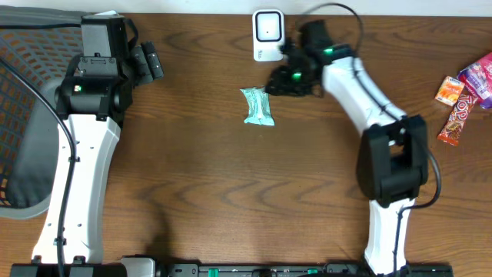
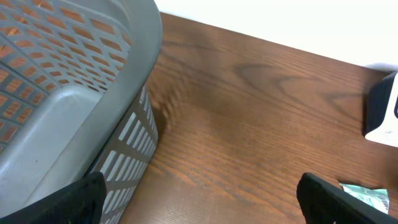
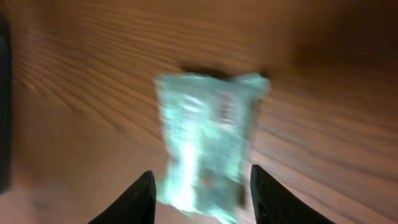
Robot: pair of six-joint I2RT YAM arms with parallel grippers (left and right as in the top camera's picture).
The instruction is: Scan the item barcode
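The green packet (image 1: 257, 106) is laid flat on the table (image 1: 200, 177) just before the scanner (image 1: 267, 35), presumably so that its barcode can be turned towards it. The right gripper (image 3: 200, 198) is held at its near end, fingers apart, nothing clamped. The left gripper (image 1: 147, 63) is parked wide open by the basket (image 1: 23, 115). Other snacks (image 1: 465, 96) are left well apart, and the scanner is not blocked.

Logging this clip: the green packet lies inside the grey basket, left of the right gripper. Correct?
Not inside the basket. The overhead view shows the green packet lying on the wooden table, out in the open, left of the right gripper.
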